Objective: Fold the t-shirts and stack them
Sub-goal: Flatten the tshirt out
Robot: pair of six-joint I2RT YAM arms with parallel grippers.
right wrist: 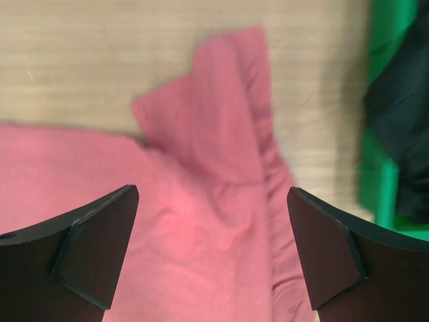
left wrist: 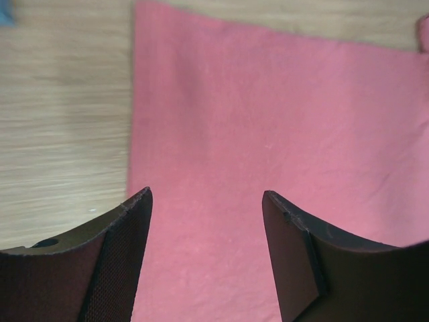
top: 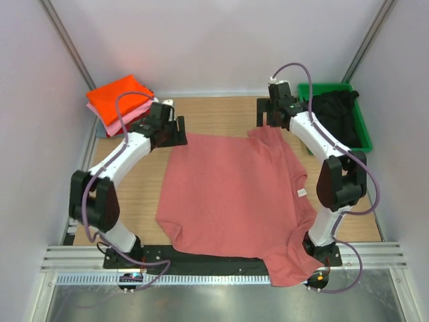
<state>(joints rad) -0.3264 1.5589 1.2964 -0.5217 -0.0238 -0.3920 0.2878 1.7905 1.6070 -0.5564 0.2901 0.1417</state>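
Note:
A faded salmon-red t-shirt [top: 231,194] lies spread on the wooden table, its near sleeve hanging over the front edge. My left gripper [top: 175,131] hovers open over the shirt's far left corner [left wrist: 221,134], nothing between its fingers. My right gripper [top: 269,121] stands open above the far right sleeve [right wrist: 214,134], which is bunched and folded inward, and holds nothing. A folded stack with an orange t-shirt [top: 120,94] over a pink one [top: 120,122] sits at the far left. A black t-shirt [top: 334,111] lies in the green bin.
The green plastic bin [top: 362,121] stands at the far right, its wall [right wrist: 385,100] close beside my right gripper. Bare wood [left wrist: 60,114] shows left of the shirt. White walls enclose the table; a metal rail runs along the near edge.

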